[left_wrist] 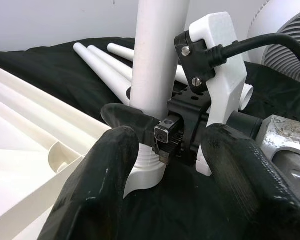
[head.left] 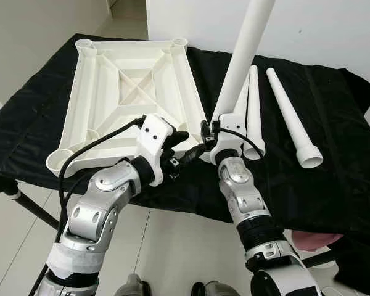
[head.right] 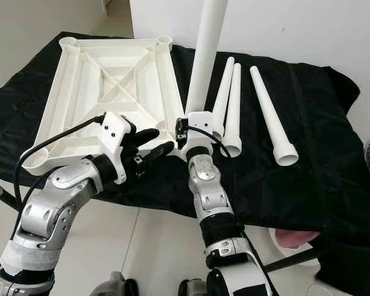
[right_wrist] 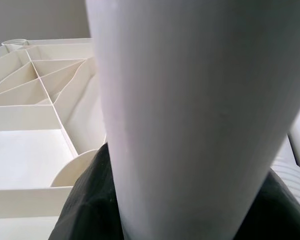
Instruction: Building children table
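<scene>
Right end effector (head.left: pixel 208 139) closed on the lower part of a white table leg (head.left: pixel 242 58), black fingers pinching it just above its wide threaded foot, as seen in the left wrist view. Leg held close to upright, long axis running up and slightly away toward the far side, narrow end leaving the top of the head views, wide end down at the near right corner of the tabletop piece. Foot of the leg (left_wrist: pixel 146 167) in a round corner socket (left_wrist: pixel 65 156). In the right wrist view, leg shaft (right_wrist: pixel 200 115) very close across the frame.

Left end effector (head.left: pixel 188 147) open, two black fingers (left_wrist: pixel 97 195) spread either side of the leg's foot and of the right end effector, not clearly touching either. Wrist pointing rightward along the near edge of the white panel.

White upturned children's table top (head.left: pixel 129 92) lying flat, ribbed underside up, cross ribs meeting at the centre, round sockets at the corners. Resting on a black cloth (head.left: pixel 333 172) draped over the supporting tabletop.

Three more legs on the cloth to the right: a pair lying side by side (head.left: pixel 254 105), touching or nearly so, and a single one (head.left: pixel 291 117) apart further right. All three lengthwise away from the robot, wide open ends toward the near side, narrow ends far.
</scene>
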Controlling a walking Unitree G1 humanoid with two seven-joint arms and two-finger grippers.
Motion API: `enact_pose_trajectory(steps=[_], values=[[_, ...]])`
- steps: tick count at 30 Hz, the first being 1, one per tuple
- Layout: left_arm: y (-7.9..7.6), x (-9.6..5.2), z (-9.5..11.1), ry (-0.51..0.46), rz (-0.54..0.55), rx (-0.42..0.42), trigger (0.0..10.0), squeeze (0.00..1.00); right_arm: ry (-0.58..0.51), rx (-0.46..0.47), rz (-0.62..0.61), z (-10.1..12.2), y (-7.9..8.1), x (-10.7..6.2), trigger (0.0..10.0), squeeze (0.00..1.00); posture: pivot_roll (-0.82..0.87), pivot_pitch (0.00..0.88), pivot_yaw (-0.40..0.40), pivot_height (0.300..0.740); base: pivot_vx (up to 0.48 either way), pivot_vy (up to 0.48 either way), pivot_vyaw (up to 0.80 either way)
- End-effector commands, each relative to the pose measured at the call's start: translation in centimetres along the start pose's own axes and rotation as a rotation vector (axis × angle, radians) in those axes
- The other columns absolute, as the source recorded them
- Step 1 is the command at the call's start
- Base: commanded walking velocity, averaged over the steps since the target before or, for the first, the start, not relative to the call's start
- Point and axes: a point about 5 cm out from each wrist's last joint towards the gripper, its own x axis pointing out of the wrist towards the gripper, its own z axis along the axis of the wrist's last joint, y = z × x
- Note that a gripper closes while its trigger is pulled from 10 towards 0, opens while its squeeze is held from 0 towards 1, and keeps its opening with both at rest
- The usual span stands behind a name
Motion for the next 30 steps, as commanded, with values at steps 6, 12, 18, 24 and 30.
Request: enact_pose_trajectory(steps=[6, 12, 18, 24, 30], values=[[0.3, 0.2, -0.3, 0.010, 0.050, 0.004, 10.0, 0.00, 0.053, 0.043, 0.033, -0.8, 0.8, -0.6, 10.0, 0.16, -0.04, 0.064, -0.029, 0.740, 0.000, 0.000, 0.00], [0.3, 0.3, -0.3, 0.008, 0.050, 0.007, 10.0, 0.00, 0.029, 0.042, 0.116, -0.5, 0.8, -0.6, 10.0, 1.00, -0.04, 0.059, -0.026, 0.740, 0.000, 0.000, 0.00], [0.3, 0.4, -0.3, 0.006, 0.046, 0.007, 10.0, 0.00, 0.022, 0.005, 0.184, -0.1, -0.7, -0.1, 10.0, 1.00, -0.05, 0.051, -0.023, 0.740, 0.000, 0.000, 0.00], [0.3, 0.5, -0.3, 0.005, 0.044, 0.008, 10.0, 0.00, 0.034, -0.028, 0.237, -0.1, -1.1, 0.1, 10.0, 0.00, -0.05, 0.052, -0.022, 0.740, 0.000, 0.000, 0.00], [0.5, 0.6, -0.2, 0.005, 0.047, 0.012, 10.0, 0.00, 0.043, -0.069, 0.361, 0.1, -2.1, 0.5, 10.0, 0.00, -0.05, 0.058, -0.017, 0.740, 0.000, 0.000, 0.00]])
